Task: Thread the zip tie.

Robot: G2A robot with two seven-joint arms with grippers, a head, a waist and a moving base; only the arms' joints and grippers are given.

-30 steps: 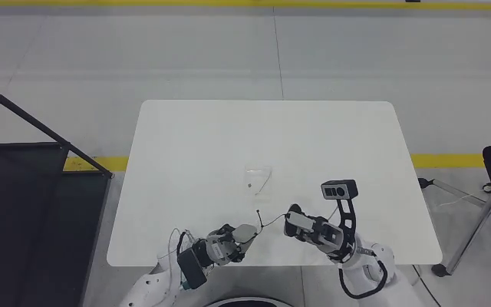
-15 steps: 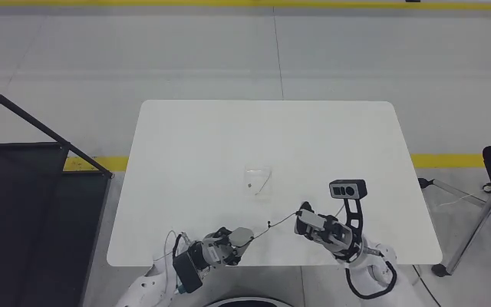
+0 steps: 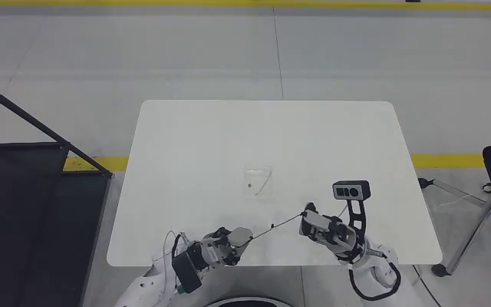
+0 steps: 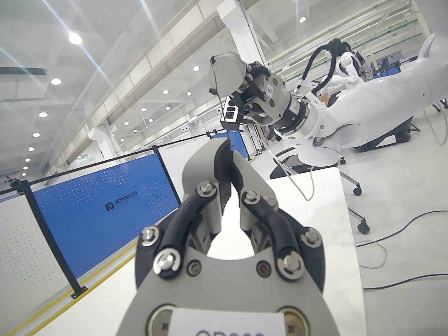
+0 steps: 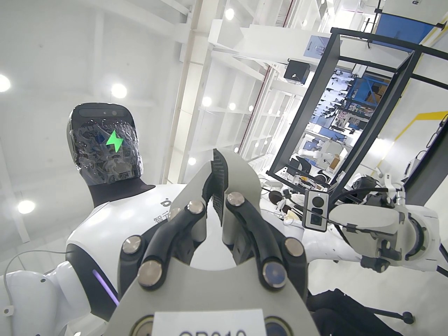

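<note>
Left claw: the left claw (image 3: 244,233) is closed, pinching one end of the zip tie (image 3: 280,224)
Right claw: the right claw (image 3: 308,216) is closed as well, gripping the other end
Zip tie: it spans the gap between the two claws in a nearly straight line, raised off the table (image 3: 230,138); a small dark lump sits about midway between them, probably the head, though I cannot tell if the tip has gone through it
Step in hand: likely drawing the strap through the head
Doing it well: pull along the strap's own line, with one claw steady and the other easing away; keep both grips firm, as a strap this thin can slip or twist; a sideways tug could bend it at the head
Edges: both claws sit close to the table's near edge, the left one closer, so drawing back toward the robot leaves little room
Open room: the wider room is beyond the claws and out to either side of them; a small clear bag (image 3: 258,180) lies beyond the strap, well apart from both
</note>
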